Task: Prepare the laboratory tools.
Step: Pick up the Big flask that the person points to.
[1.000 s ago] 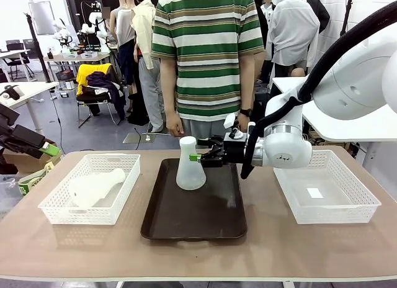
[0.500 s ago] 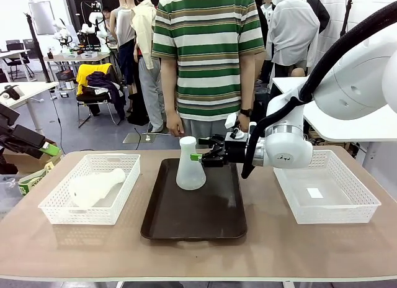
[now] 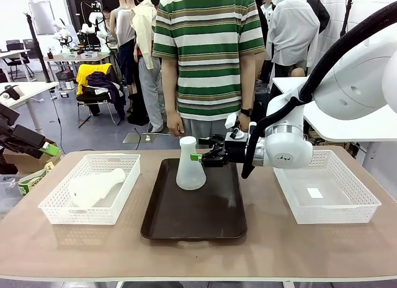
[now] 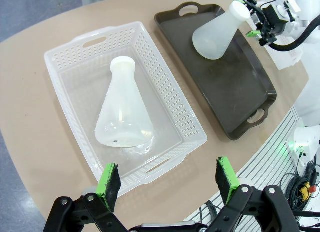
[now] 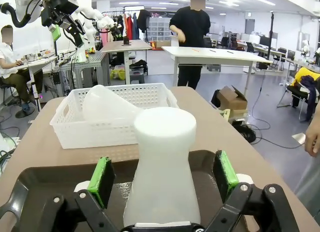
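Observation:
One frosted-white flask (image 3: 190,165) stands upright at the back of the dark brown tray (image 3: 198,220). My right gripper (image 3: 197,156) reaches in from the right at neck height. In the right wrist view its green pads (image 5: 102,181) stand wide on either side of the flask's neck (image 5: 162,157), open and not touching it. A second flask (image 4: 122,114) lies on its side in the left white basket (image 4: 65,52). My left gripper (image 4: 167,184) hangs open high above that basket's near edge, and it shows at the far left edge of the front view (image 3: 44,149).
A white lattice basket (image 3: 325,195) on the right holds only a small white label. A person in a striped shirt (image 3: 208,52) stands at the table's far side, hands down. Bare tabletop runs along the near edge.
My right gripper is still beside the upright flask. Nothing has moved.

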You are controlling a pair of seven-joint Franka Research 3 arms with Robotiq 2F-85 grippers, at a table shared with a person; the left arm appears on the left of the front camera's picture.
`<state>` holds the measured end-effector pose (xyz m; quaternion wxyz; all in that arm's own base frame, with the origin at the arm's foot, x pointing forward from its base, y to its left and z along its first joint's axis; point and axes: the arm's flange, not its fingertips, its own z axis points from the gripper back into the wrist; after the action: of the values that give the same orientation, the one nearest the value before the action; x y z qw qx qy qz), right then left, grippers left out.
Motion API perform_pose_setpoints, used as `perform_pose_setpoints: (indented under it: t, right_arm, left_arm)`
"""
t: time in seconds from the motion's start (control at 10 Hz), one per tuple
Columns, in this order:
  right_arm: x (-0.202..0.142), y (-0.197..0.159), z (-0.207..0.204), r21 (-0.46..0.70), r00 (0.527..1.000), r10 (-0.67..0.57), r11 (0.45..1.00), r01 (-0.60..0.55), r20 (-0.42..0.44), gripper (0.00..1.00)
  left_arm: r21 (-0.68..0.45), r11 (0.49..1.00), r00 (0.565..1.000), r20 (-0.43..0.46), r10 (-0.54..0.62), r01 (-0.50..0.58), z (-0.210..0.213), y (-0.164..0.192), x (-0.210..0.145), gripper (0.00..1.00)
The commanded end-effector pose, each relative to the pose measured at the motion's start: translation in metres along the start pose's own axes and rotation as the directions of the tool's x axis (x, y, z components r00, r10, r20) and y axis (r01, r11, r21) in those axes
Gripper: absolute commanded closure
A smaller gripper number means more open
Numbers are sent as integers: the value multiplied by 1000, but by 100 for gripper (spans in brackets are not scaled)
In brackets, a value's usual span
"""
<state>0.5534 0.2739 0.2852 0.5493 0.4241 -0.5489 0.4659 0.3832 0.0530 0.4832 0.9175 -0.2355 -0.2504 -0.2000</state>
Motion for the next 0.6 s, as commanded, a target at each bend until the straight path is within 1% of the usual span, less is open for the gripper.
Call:
perform_pose_setpoints:
  t: [0.0, 0.1, 0.2, 0.3, 0.4, 0.5]
  right_arm:
    - [0, 0, 0, 0, 1000, 0, 1000, 0, 0, 0]
    - [22, 13, 39, -36, 993, 47, 998, -51, -105, 0]
    - [40, 22, 67, -57, 988, 60, 996, -69, -143, 0]
    - [54, 24, 90, -67, 986, 72, 994, -83, -153, 0]
    - [62, 25, 112, -80, 980, 73, 993, -89, -185, 0]
    - [71, 23, 136, -118, 975, 70, 988, -97, -212, 0]
  left_arm:
    - [-25, 1000, 1000, 16, -17, 18, 0, 3, 0, 0]
    - [-25, 1000, 1000, 16, -17, 18, 0, 3, 0, 0]
    - [-25, 1000, 1000, 16, -17, 18, 0, 3, 0, 0]
    - [-25, 1000, 1000, 16, -17, 18, 0, 3, 0, 0]
    - [-25, 1000, 1000, 16, -17, 18, 0, 3, 0, 0]
    - [-25, 1000, 1000, 16, -17, 18, 0, 3, 0, 0]
